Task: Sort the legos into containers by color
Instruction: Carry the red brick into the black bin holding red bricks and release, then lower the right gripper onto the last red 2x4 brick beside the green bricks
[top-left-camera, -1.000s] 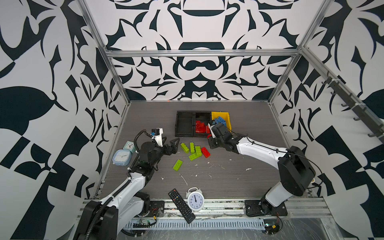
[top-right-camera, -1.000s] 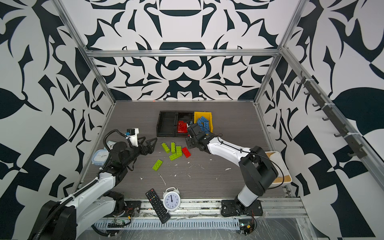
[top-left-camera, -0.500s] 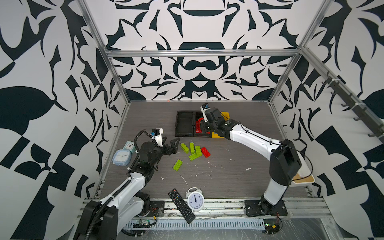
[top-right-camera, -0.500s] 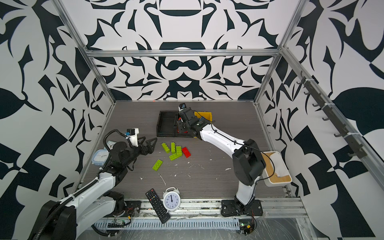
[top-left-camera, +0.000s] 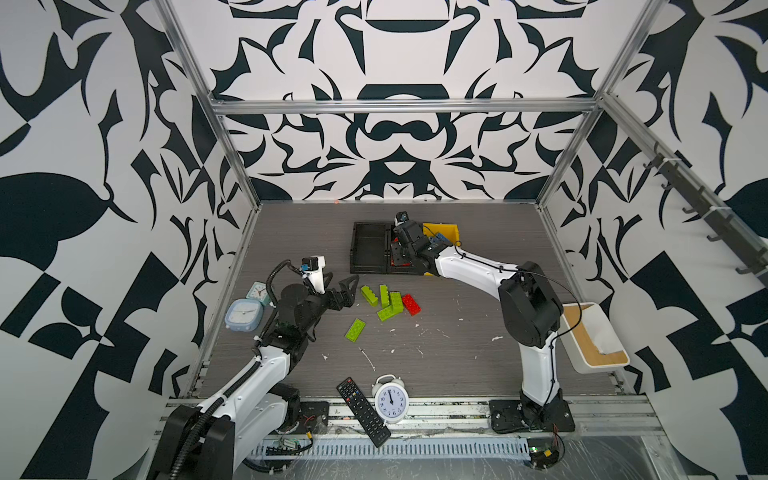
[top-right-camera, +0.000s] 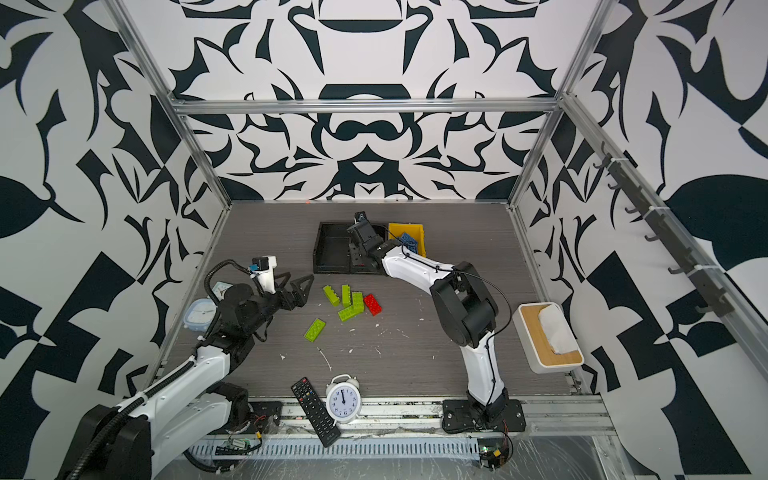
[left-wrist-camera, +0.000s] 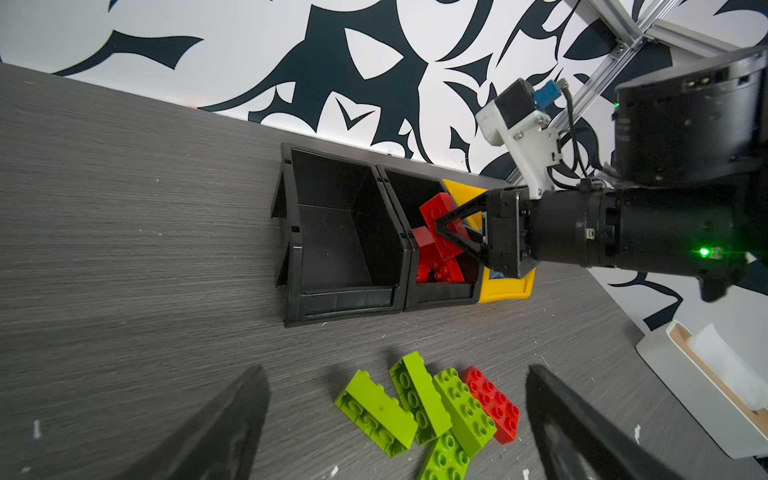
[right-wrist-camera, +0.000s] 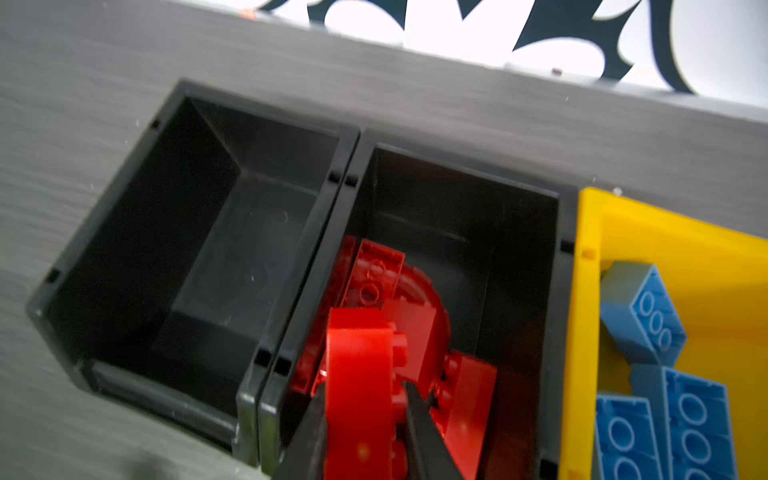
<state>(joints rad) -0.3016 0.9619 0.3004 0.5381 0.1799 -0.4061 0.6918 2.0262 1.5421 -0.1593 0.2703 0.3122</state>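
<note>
Four lime green legos (top-left-camera: 386, 299) and a red one (top-left-camera: 410, 304) lie clustered mid-table, with one more green lego (top-left-camera: 355, 330) nearer the front. My left gripper (top-left-camera: 341, 291) stands open just left of the cluster; in its wrist view the green bricks (left-wrist-camera: 415, 399) lie between its spread fingers. My right gripper (right-wrist-camera: 361, 390) is shut on a red lego (right-wrist-camera: 359, 374) above the middle black bin (right-wrist-camera: 457, 187), which holds other red pieces. The left black bin (right-wrist-camera: 199, 249) is empty. The yellow bin (right-wrist-camera: 665, 241) holds blue legos (right-wrist-camera: 648, 316).
A white tub with a wooden rim (top-left-camera: 594, 345) stands at the right edge. A black remote (top-left-camera: 361, 409) and a white alarm clock (top-left-camera: 390, 399) lie at the front edge. Two small clocks (top-left-camera: 244, 315) sit by the left wall. White scraps dot the table.
My right gripper has carried the red lego from in front of the bins back and left, to over the middle black bin. The left arm has not moved.
</note>
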